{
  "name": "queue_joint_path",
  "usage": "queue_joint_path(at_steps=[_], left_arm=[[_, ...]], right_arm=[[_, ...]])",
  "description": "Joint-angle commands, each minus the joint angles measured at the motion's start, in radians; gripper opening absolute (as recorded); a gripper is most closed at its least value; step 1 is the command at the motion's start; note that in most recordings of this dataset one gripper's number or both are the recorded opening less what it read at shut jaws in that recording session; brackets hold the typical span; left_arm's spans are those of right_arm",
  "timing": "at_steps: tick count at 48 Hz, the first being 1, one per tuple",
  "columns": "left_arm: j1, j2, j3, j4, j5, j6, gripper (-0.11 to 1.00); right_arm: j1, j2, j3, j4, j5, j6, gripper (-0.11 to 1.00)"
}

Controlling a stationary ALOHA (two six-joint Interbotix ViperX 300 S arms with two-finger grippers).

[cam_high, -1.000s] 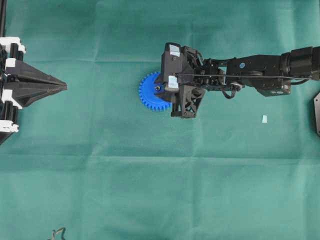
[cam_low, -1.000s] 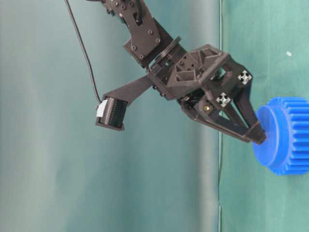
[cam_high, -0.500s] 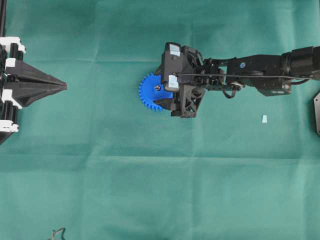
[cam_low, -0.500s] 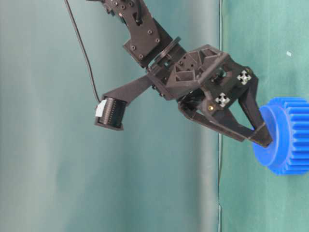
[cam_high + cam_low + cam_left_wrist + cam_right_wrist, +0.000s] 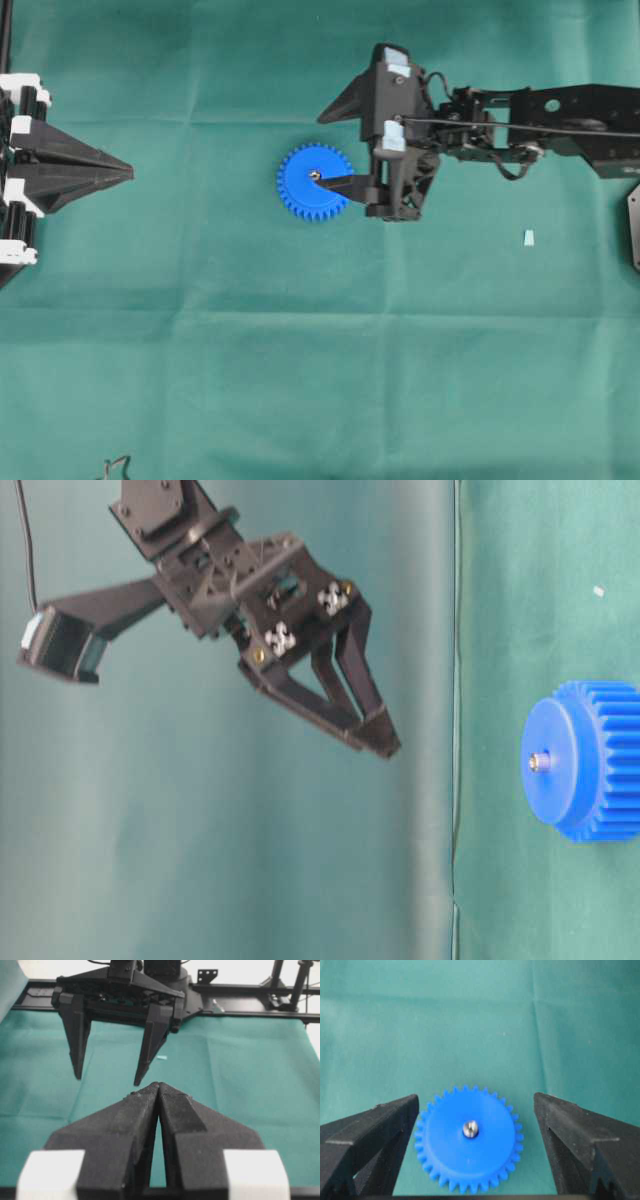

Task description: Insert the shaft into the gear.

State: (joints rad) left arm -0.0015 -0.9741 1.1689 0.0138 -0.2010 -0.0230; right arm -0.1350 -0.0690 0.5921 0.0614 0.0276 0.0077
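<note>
The blue gear (image 5: 305, 195) lies flat on the green cloth, and the silver shaft (image 5: 314, 175) stands in its centre hole, its tip poking above the hub. From table level, the shaft (image 5: 540, 762) juts out of the gear (image 5: 592, 762). My right gripper (image 5: 321, 149) hangs open well above the gear and holds nothing. In the right wrist view its gripper (image 5: 476, 1097) has its fingers wide either side of the gear (image 5: 469, 1152) and shaft (image 5: 470, 1128). My left gripper (image 5: 130, 173) rests shut and empty at the far left, tips pressed together (image 5: 158, 1085).
A small pale scrap (image 5: 528, 237) lies on the cloth right of the gear. A dark plate (image 5: 634, 225) sits at the right edge, and a bit of wire (image 5: 115, 467) at the bottom left.
My right gripper has opened, let go of the shaft, and lifted up and back from the gear. The shaft stays standing in the hub. The left arm is unmoved.
</note>
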Motion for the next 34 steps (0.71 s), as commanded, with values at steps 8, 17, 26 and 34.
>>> queue_joint_path(at_steps=[8,17,26,34], left_arm=[[0.002,0.003,-0.032,0.003,-0.005,0.0,0.0],[0.002,0.002,-0.032,0.002,-0.005,0.0,0.0],[0.002,-0.002,-0.035,0.003,-0.006,0.0,0.0],[0.002,-0.008,-0.034,0.003,-0.005,0.0,0.0]], right_arm=[[0.002,-0.196,0.092,0.002,-0.011,0.003,0.95],[-0.005,-0.405,0.207,0.002,-0.009,0.003,0.95],[-0.009,-0.632,0.31,0.0,0.021,0.002,0.95],[-0.011,-0.816,0.376,-0.002,0.081,0.002,0.95]])
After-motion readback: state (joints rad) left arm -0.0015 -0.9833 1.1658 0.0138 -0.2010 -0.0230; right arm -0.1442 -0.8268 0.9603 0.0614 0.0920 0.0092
